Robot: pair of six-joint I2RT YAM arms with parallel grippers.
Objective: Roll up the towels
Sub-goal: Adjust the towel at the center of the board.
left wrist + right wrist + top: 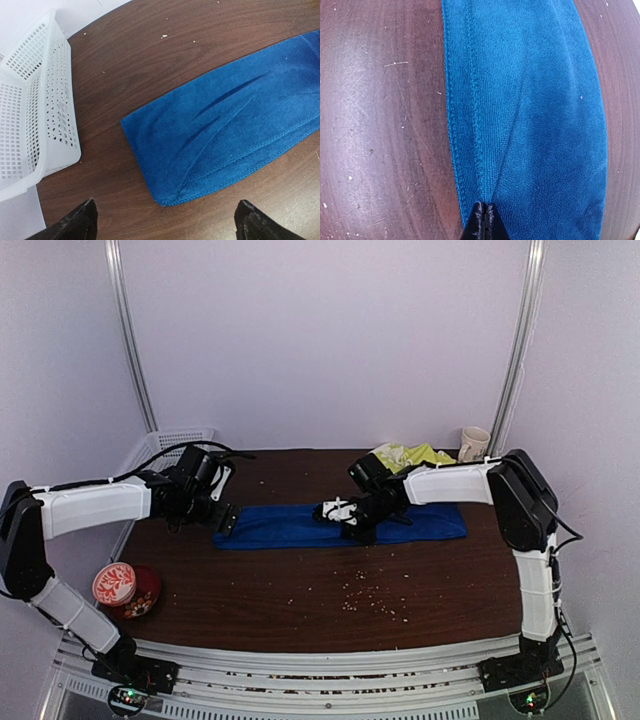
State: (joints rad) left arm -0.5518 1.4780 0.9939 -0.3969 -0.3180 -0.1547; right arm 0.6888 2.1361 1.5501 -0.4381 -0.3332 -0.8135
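Right end effector [484,220]: fingers pressed together, pinching a thin ridge of the royal-blue terry towel [530,115]; a crease runs up the cloth from the fingertips. Left end effector [165,225]: fingers spread wide, holding nothing, poised over the towel's left end without touching it. Near zone of the dark brown wooden table [300,620]: scattered pale crumbs [370,595], and at the near left corner a round red bowl [140,592] with a red-and-white lidded cup [113,583] set against it. Middle zone: the blue towel lies flat as a long narrow folded strip running left to right, the right end effector on it about mid-length. Far zone: the smaller yellow-green patterned towel [410,455] lies crumpled at the back edge, just beside a pale ceramic mug [475,443]; a white perforated plastic basket [30,110] stands at the far left corner. Assessment: work is at an early stage, gripping the blue strip before rolling; no roll has been formed and the second towel is untouched. The next move likely calls for letting go of the pinched cloth and then closing the right fingers again, with the left end effector staying still. Risk: so thin a pinch may slip.
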